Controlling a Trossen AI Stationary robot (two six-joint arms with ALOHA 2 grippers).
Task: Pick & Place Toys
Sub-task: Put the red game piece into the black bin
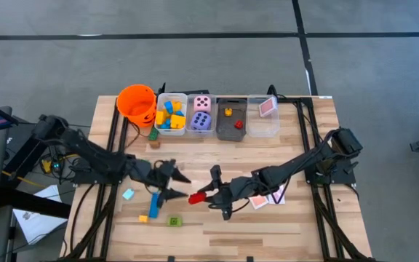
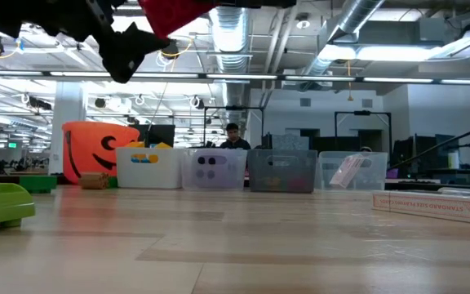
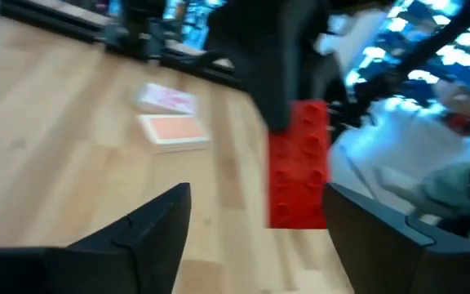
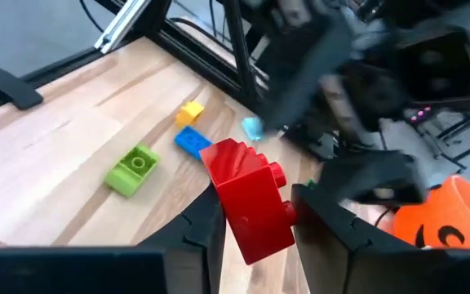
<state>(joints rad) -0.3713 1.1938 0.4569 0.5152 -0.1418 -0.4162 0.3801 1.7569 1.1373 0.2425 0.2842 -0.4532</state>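
Note:
A red block (image 1: pixel 197 197) hangs above the table's middle, with my right gripper (image 1: pixel 205 195) shut on it from the right. My left gripper (image 1: pixel 182 185) faces it from the left, open. In the left wrist view its fingers (image 3: pixel 149 229) stand wide on either side of the red block's (image 3: pixel 299 163) free end. On the table in front of them lie a green block (image 1: pixel 174 220), a blue block, a yellow block (image 1: pixel 153 205) and a small light-blue piece (image 1: pixel 128 194). Pink-white cards (image 1: pixel 269 198) lie under my right arm. My right gripper (image 4: pixel 255 230) pinches the red block between its two fingers, on two opposite side faces (image 4: pixel 233 214). The fingers come from the table's right, slanting a little downward. The block juts out beyond the fingertips, tilted and lifted clear of the table.
Along the far edge stand an orange bucket (image 1: pixel 137 102), a bin with yellow and blue blocks (image 1: pixel 170 115), a bin with two dice (image 1: pixel 201 114), a grey bin (image 1: pixel 230 118) and a clear bin with a card (image 1: pixel 263 115). A small brown block (image 1: pixel 153 134) lies near the bucket.

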